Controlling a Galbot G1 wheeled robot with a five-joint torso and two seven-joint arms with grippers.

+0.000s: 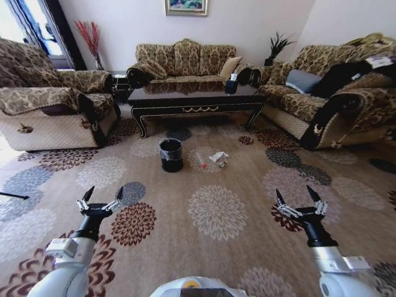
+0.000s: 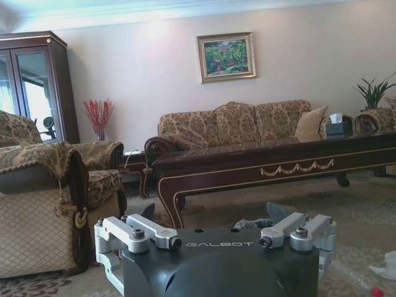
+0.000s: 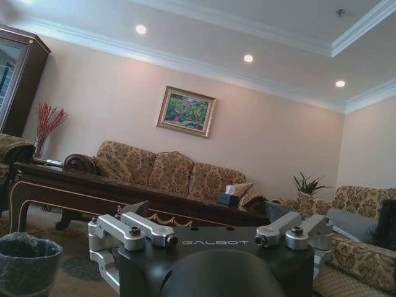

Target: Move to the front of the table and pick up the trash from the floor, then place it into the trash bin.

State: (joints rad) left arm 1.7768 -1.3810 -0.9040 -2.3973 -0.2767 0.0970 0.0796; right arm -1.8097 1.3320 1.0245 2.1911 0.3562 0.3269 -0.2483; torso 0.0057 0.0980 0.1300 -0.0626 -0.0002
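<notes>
Facing the room from the carpet (image 1: pixel 216 210), we count one table (image 1: pixel 195 99), one trash bin (image 1: pixel 171 154), one small cluster of trash (image 1: pixel 213 159) and two grippers. The table is low, glossy dark brown with a gold ornament on its apron and curved legs; its long axis runs left to right across our view, in front of the middle sofa (image 1: pixel 182 62). A tissue box (image 1: pixel 231 85) stands on its right end. The trash bin is a small round black bucket lined with thin clear plastic, upright on the carpet just in front of the table. The trash lies on the floor to the bin's right, close to it but apart: we make out a crumpled white paper scrap, something clear with a red cap, and a tiny shiny bit; its direction is too small for us to tell. Our left gripper (image 1: pixel 99 197) hovers low on the left with its jaws spread and nothing between them; our right gripper (image 1: pixel 299 200) hovers on the right, likewise spread and empty. Both are well apart from the trash.
</notes>
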